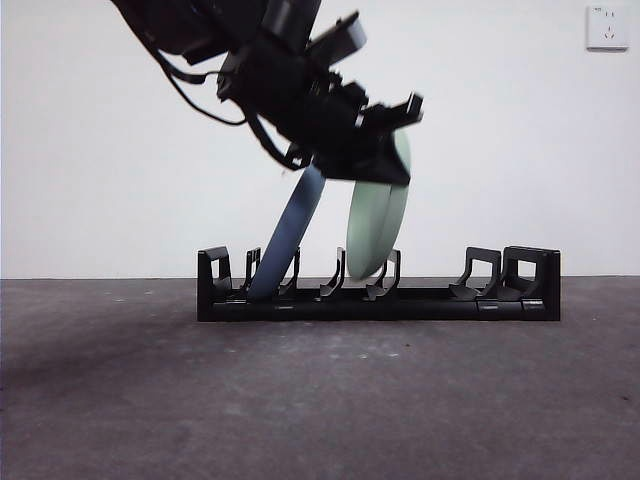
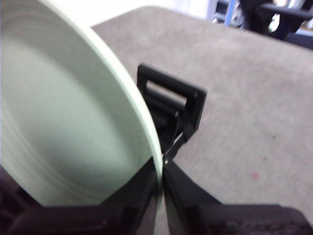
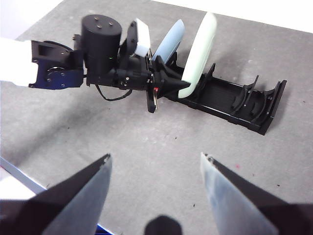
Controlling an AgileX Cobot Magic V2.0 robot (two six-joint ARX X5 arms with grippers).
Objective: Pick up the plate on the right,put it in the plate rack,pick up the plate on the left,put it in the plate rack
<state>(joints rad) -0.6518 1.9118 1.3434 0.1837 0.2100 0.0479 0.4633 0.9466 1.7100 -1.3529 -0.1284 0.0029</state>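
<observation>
My left gripper (image 1: pixel 385 165) is shut on the upper rim of a pale green plate (image 1: pixel 372 225), seen close in the left wrist view as the plate (image 2: pixel 63 122) pinched between the jaws of the gripper (image 2: pixel 161 171). The plate's lower edge is down between two middle prongs of the black plate rack (image 1: pixel 400 300); I cannot tell whether it rests on the base. A blue plate (image 1: pixel 290 225) leans in a slot nearer the rack's left end. My right gripper (image 3: pixel 155 161) hangs open and empty, well back from the rack (image 3: pixel 234 105) and the green plate (image 3: pixel 200 49).
The rack stands across the middle of a grey table (image 1: pixel 320 400), with several free slots at its right end (image 1: pixel 500 275). A white wall with a socket (image 1: pixel 607 27) is behind. The left arm (image 3: pixel 98 54) reaches in over the rack's middle.
</observation>
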